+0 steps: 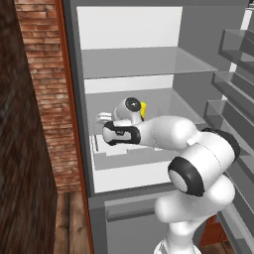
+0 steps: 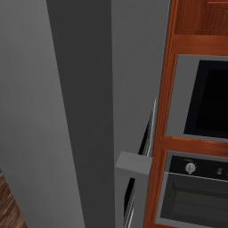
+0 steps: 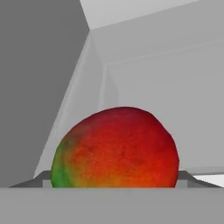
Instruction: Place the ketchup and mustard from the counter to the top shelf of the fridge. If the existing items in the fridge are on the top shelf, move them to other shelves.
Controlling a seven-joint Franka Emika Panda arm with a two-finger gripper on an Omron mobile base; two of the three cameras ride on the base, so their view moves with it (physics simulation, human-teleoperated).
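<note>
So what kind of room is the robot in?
It looks like a kitchen. There's an open fridge with glass shelves, a built-in oven with a knob in wooden cabinets, and a red-and-green mango right in front of the robot's hand inside the fridge.

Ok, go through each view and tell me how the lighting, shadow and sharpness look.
Left base view: the fridge interior is evenly bright with no glare, and the dark wooden panel at the left edge is smeared; right base view: flat grey fridge side, dim, with soft shading; hand view: the mango is close and slightly soft, with no highlight.
</note>
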